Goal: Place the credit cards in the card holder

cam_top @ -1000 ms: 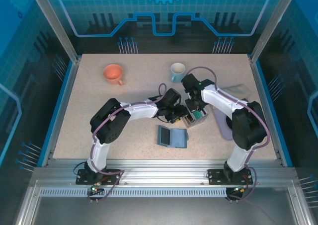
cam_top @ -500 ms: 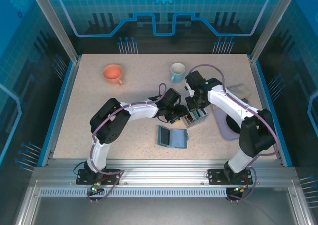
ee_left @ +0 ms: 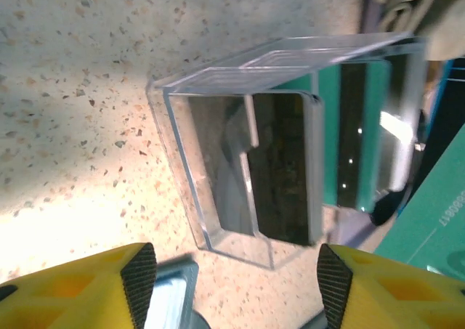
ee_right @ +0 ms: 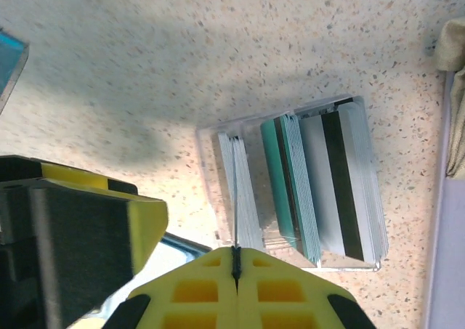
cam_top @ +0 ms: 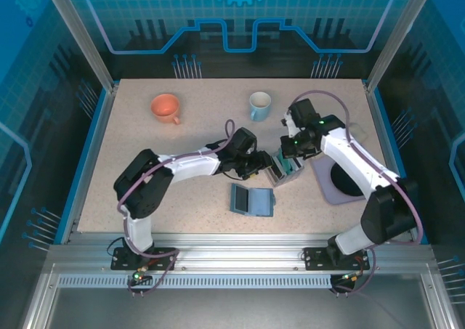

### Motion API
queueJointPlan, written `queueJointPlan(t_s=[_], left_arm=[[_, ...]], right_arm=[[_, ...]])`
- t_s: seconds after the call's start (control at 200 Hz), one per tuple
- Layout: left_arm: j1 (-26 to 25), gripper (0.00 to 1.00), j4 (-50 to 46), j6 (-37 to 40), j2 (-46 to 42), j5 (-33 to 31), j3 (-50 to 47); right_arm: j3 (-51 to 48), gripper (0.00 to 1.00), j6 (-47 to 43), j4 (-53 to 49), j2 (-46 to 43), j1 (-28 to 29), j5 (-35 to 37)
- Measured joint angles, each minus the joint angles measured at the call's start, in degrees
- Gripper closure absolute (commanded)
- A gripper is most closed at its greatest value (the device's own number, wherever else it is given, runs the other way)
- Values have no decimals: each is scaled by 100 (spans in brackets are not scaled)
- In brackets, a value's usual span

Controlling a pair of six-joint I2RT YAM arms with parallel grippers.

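Observation:
The clear slotted rack [cam_top: 285,169] stands mid-table with the credit cards [ee_right: 320,187] upright in it: a white stack, a teal stack and white-and-dark ones. My right gripper [ee_right: 236,253] is shut on one thin card [ee_right: 236,198], seen edge-on, above the rack's left slot; in the top view that gripper [cam_top: 289,153] hovers over the rack. My left gripper [ee_left: 232,282] is open just left of the rack [ee_left: 232,169], with nothing between its fingers [ee_left: 138,271]. The teal-blue card holder [cam_top: 252,200] lies flat, just in front of the rack.
An orange mug [cam_top: 166,107] and a light-blue mug [cam_top: 259,105] stand at the back. A pale mat with a dark disc [cam_top: 340,182] and a crumpled cloth [cam_top: 350,129] lie on the right. Metal frame posts edge the table.
The left jaws have spread wider and that arm's elbow has swung left. The right arm has stretched out to the right, its gripper staying shut over the rack.

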Motion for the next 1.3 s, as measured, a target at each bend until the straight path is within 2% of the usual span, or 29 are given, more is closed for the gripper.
queueJointPlan(t_s=[0.115, 0.285, 0.405, 0.51, 0.655, 0.75, 1.04, 1.3], left_arm=[[243, 25, 564, -39, -673, 273, -588], [645, 23, 1637, -267, -1145, 1056, -992], [721, 24, 2286, -387, -1145, 1587, -992], [710, 32, 2671, -501, -1145, 1878, -992], [710, 50, 2981, -625, -1137, 2098, -992], [710, 56, 3123, -654, -1137, 2192, -992], [710, 62, 3189, -645, -1137, 2251, -997], [710, 58, 3119, -584, -1152, 2251, -1019]], right_arm=[[-258, 100, 367, 302, -581, -444, -868], [-551, 100, 975, 863, -986, -809, -2181], [-743, 100, 1412, 1346, -1003, -820, -2990], [-822, 100, 1687, 1604, -1003, -820, -3401], [-833, 100, 1895, 1851, -1003, -820, -3724], [-844, 100, 1939, 1917, -1003, -820, -3825], [-863, 100, 1937, 1910, -962, -824, -3864], [-872, 100, 1873, 1849, -903, -844, -3866]])
